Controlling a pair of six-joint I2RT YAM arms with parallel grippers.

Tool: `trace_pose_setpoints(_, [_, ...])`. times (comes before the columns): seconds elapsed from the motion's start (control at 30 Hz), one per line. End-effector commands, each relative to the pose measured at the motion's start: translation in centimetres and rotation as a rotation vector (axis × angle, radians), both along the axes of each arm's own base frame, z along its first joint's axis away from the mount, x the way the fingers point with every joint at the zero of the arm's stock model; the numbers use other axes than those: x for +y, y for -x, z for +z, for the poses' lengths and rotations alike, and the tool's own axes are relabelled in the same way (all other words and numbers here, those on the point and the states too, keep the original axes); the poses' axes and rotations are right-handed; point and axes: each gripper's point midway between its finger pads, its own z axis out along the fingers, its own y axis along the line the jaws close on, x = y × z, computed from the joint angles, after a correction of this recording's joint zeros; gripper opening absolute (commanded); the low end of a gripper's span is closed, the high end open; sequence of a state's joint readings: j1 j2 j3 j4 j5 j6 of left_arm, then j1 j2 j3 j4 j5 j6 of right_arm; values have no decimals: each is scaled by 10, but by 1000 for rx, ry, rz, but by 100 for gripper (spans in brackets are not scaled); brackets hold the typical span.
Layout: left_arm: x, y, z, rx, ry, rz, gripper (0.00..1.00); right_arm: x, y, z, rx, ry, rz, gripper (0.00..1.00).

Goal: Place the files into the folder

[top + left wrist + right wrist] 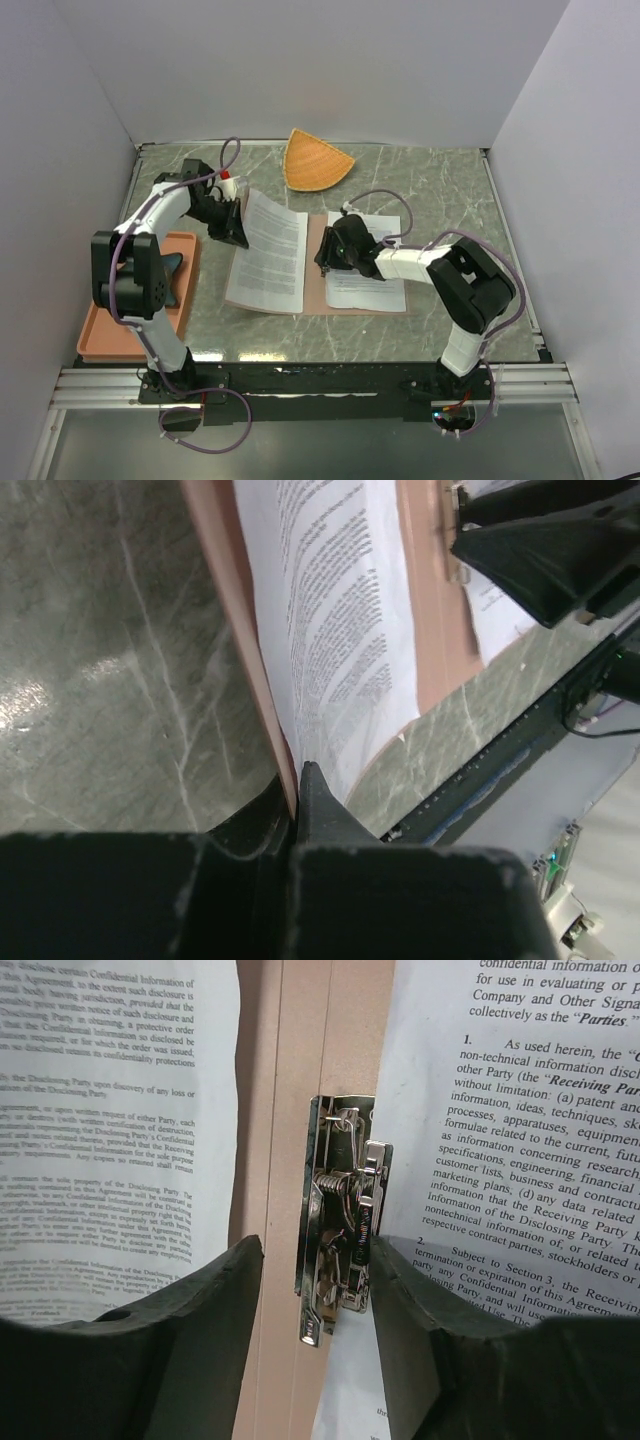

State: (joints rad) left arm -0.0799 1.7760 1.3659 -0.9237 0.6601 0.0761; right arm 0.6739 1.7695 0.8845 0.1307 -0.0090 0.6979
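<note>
The reddish-brown folder (318, 288) lies open on the marble table. One printed white sheet (270, 250) rests on its left cover, and this cover is lifted off the table at its far left edge. My left gripper (235, 232) is shut on that raised cover edge (262, 670), right beside the sheet (330, 630). A second sheet (375, 285) lies on the right half under the metal clip (340, 1250). My right gripper (318, 1245) hovers open over the clip, one finger on each side of it.
An orange fan-shaped dish (315, 160) sits at the back centre. A salmon rimmed tray (188, 245) holding a dark object (178, 272) lies at the left by the left arm. White walls close in on the table's sides and back.
</note>
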Motion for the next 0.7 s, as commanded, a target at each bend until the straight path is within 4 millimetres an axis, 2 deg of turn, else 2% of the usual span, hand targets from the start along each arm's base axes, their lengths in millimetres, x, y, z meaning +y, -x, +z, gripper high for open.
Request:
trace_pose_setpoints(0.0, [-23,6,37,5,113,-86,6,-21,94,-79,371,172,127,56])
trace_pose_setpoints(0.03, [-23,11,43,18,117,-106,6,-16,93,-79,369,159,137,56])
trace_pose_setpoints(0.1, [-25,9,59,3,133,-129,8,-7,94,-80,379,135,162,56])
trace_pose_setpoints(0.13, [-23,16,64,26,132,-148,9,-2,93,-79,378,119,173,56])
trace_pose_setpoints(0.17, [-24,14,71,13,134,-158,11,6,89,-76,364,87,186,56])
trace_pose_setpoints(0.23, [-23,22,75,42,132,-180,11,19,95,-72,380,29,231,57])
trace_pose_setpoints(0.37, [-19,26,78,56,115,-188,11,52,85,-47,290,-119,317,58])
trace_pose_setpoints(0.43, [-20,27,82,49,125,-186,12,60,87,-38,290,-163,353,59])
trace_pose_setpoints(0.53, [-29,25,92,35,152,-193,17,70,83,-31,277,-205,379,59])
trace_pose_setpoints(0.6, [-40,25,98,43,200,-206,25,75,84,-32,290,-229,389,59])
trace_pose_setpoints(0.67, [-60,28,108,51,255,-242,37,77,87,-34,311,-248,391,59])
